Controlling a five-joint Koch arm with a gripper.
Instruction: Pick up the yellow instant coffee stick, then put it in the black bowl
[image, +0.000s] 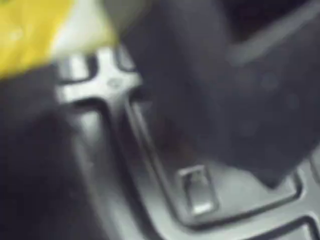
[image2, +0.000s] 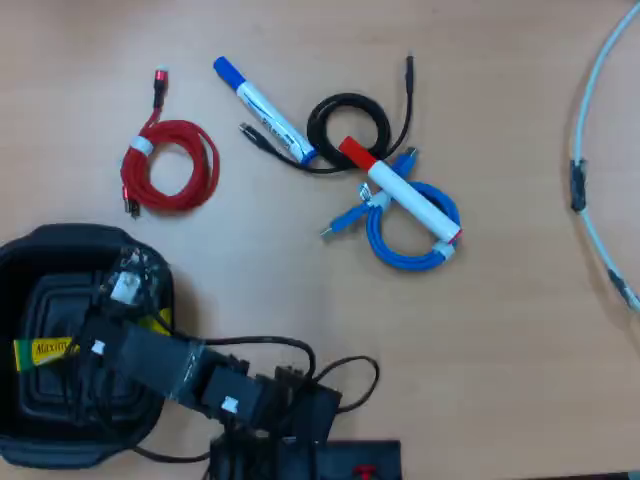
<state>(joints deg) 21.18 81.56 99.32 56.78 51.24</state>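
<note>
Overhead view shows the yellow coffee stick lying crosswise over the black bowl, at the gripper, whose jaw state I cannot tell.

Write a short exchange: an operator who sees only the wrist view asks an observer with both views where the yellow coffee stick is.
Operator: I see blurred yellow over ribbed black plastic. Is the stick over the bowl?
Observer: Yes. In the overhead view the yellow instant coffee stick stretches across the black bowl, with its green end near the bowl's left side.
Operator: What else is over the bowl?
Observer: Only the arm, reaching in from the right and covering the stick's middle.
Operator: Any clutter nearby?
Observer: The red cable and blue-capped marker lie on the table outside the bowl.
</note>
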